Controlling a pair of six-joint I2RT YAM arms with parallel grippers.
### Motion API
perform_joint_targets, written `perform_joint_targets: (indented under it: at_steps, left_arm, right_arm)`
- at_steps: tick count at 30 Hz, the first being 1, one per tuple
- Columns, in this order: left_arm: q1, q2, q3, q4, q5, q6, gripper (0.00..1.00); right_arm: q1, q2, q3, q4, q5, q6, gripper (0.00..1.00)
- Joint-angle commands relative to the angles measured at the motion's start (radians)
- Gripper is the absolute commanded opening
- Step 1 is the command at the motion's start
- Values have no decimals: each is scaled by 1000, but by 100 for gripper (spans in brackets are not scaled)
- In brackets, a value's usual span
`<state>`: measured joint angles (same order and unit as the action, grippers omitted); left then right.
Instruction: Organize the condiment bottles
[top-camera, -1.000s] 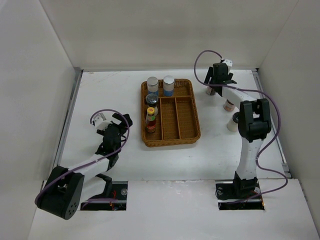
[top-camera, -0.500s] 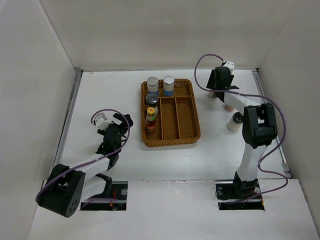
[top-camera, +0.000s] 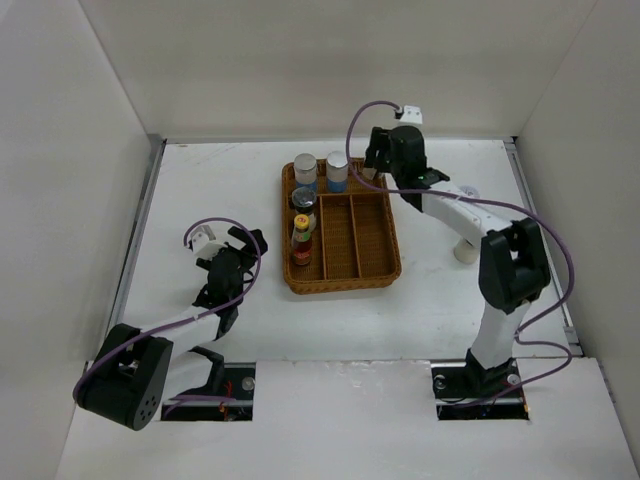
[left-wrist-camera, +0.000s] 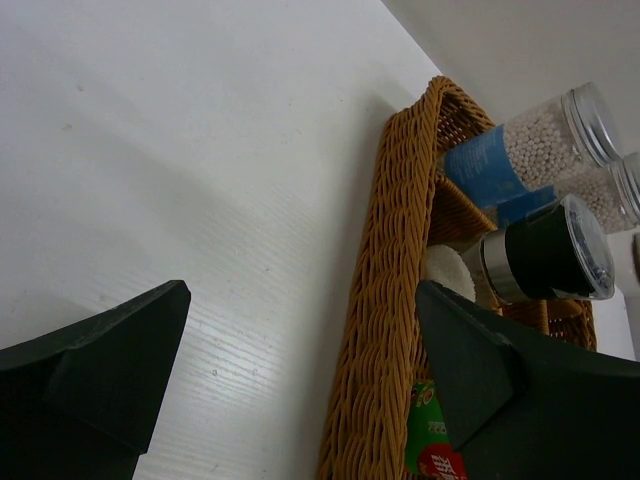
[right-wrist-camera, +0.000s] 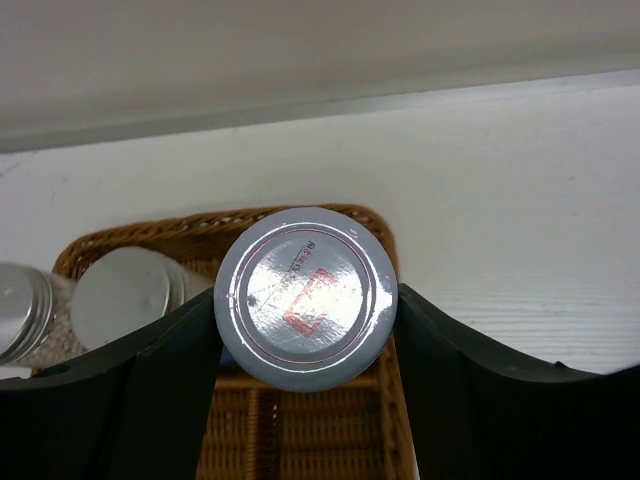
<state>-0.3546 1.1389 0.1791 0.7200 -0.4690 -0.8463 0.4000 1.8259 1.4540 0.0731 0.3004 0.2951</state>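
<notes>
Right gripper (right-wrist-camera: 305, 305) is clamped on a round silver-lidded jar (right-wrist-camera: 300, 262), dark fingers (right-wrist-camera: 170, 370) tight on both sides of the lid. The lid is smooth metal with a pale ring and reddish print in the middle, too blurred to read. Directly under the held jar is the far right corner of the brown woven wicker divided tray (right-wrist-camera: 160, 232). Left of that gripper, inside the tray, are two clear shakers (right-wrist-camera: 122, 296) with flat silver caps, white granules and blue labels.

Left gripper (left-wrist-camera: 302, 290) is spread wide, with nothing between the fingers but white table (left-wrist-camera: 150, 150). The coarse woven tray wall is just ahead and right of it. Behind that wall is a black grinder (left-wrist-camera: 545, 250) with a chrome band and clear top. Beside it is a red sauce bottle (top-camera: 301, 235) with a yellow cap and red-green label.

A white bottle (top-camera: 464, 250) stands on the table beside the right forearm, partly hidden, outside the tray.
</notes>
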Motion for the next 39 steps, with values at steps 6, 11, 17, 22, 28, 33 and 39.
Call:
perform_joint_targets:
  at_steps: [6, 11, 17, 22, 28, 33, 39]
  left_arm:
    - [-5, -22, 23, 53, 6, -7, 100]
    - [-8, -22, 26, 53, 12, -7, 100]
    - [-7, -27, 26, 53, 15, -7, 100]
    - [-13, -22, 28, 53, 15, -8, 100]
    - [-16, -33, 17, 62, 15, -8, 100]
    - [-19, -27, 13, 76, 16, -11, 100]
    - [-36, -28, 16, 76, 17, -11, 100]
  right_arm:
    - [21, 113, 97, 108, -53, 61, 49]
    - [21, 162, 83, 94, -23, 64, 59]
    - [21, 182, 72, 70, -27, 62, 78]
    - [24, 81, 57, 63, -27, 52, 92]
    - [6, -190, -130, 59, 83, 87, 92]
    - [-60, -508, -430, 42, 259, 147, 91]
    - [-123, -732, -659, -100, 534, 202, 100]
